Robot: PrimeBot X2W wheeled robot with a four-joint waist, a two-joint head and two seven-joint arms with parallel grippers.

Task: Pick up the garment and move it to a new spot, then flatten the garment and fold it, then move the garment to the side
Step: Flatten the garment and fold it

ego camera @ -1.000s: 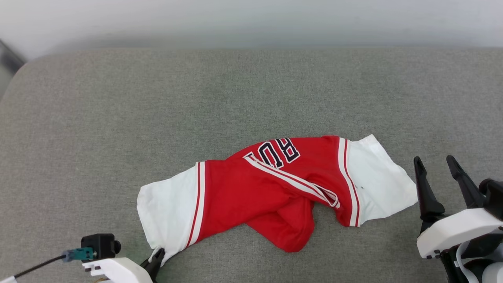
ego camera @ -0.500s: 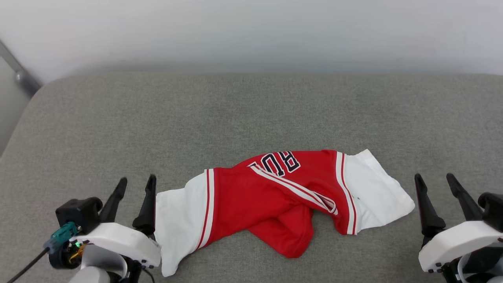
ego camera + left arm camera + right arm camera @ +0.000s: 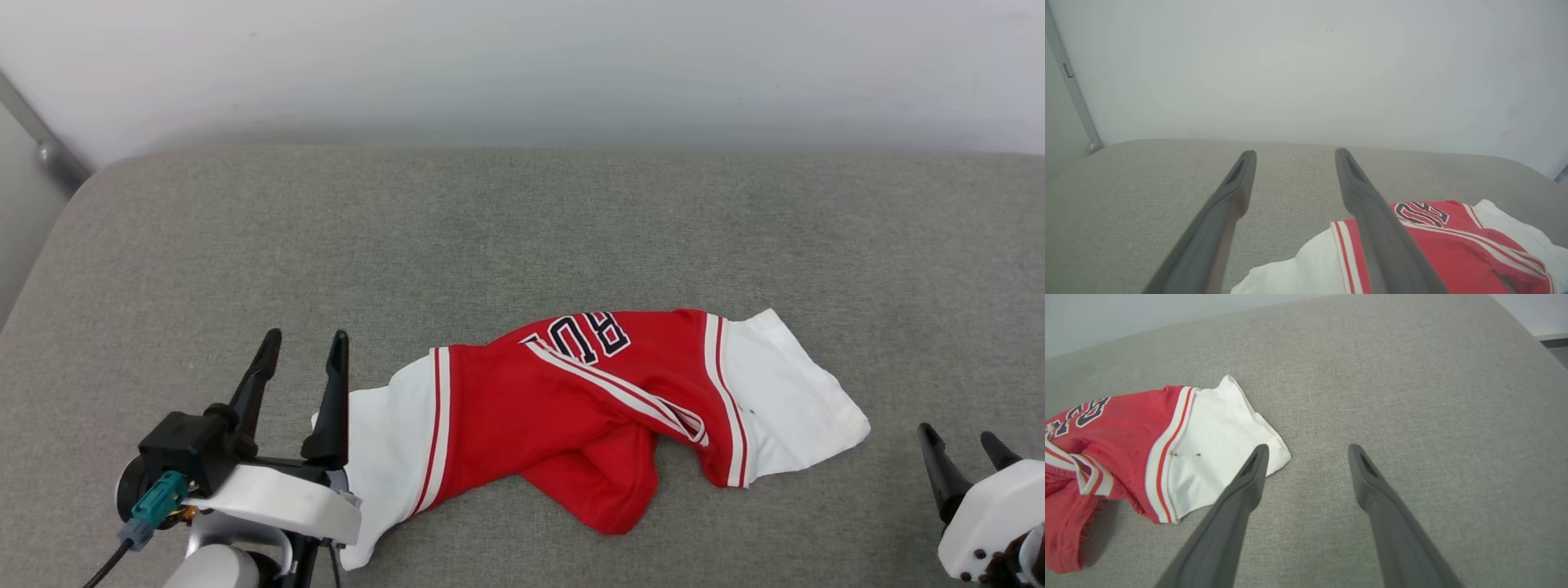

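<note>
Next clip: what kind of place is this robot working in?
Probably a plain indoor room or test space: a grey fabric-covered cushion, like a bed or sofa seat, in front of a bare white wall, with a crumpled shirt lying on it.

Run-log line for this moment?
garment: crumpled on grey cushion, unfolded | left gripper: jaws open, empty, beside garment | right gripper: jaws open, empty, clear of garment
</note>
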